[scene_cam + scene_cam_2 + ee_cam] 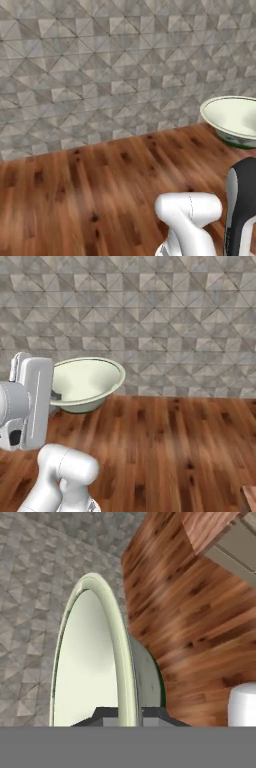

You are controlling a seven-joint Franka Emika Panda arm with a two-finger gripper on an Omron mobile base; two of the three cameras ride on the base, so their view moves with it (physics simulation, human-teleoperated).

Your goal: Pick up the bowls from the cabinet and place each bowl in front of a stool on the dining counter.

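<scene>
Reddish-brown wood fills the lower half of both base views: this is the floor of the room, polished and knotty, ending at a grey patterned tile wall (165,316). My tool (131,714) is clamped on the rim of the bowl (82,383), one finger tip inside the pale cream-green glaze and one outside against the darker green. In the hand view the rim stands edge-on between the two dark tips, which are drawn close together with only the thin wall of the bowl between them. That pinch on the lip is why the bowl sits as it does: it is gripped at one side, so it hangs out from my hand with its mouth roughly upward and a little tilted, over the wood near the wall. From the left base view the bowl (235,120) lies at the right edge, beside my dark wrist. Its small foot is clear of the wood.

I judge this to be the carrying step: the bowl is out of the cabinet and in the air over the open floor. No stool is in sight. A rim grip lets me set it down flat and slip my fingers off without tipping it.
</scene>
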